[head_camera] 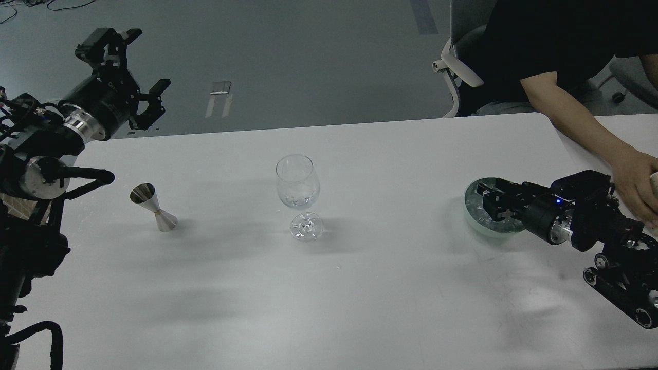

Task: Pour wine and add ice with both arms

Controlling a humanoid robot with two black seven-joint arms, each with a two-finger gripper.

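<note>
A clear stemmed wine glass (297, 186) stands upright at the table's middle. A pale green bowl (469, 218) at the right holds the ice (481, 216), glassy cubes mostly hidden by my arm. My right gripper (492, 202) hangs low over the bowl, pointing left; its fingers are dark and I cannot tell them apart. My left gripper (134, 68) is raised beyond the table's far left edge, open and empty. A steel jigger (152, 206) stands upright left of the glass.
A person's bare arm (581, 126) lies on the table's right end, its hand (636, 177) just behind my right arm. An office chair (457, 61) stands behind the table. The white table (329, 288) fills the foreground.
</note>
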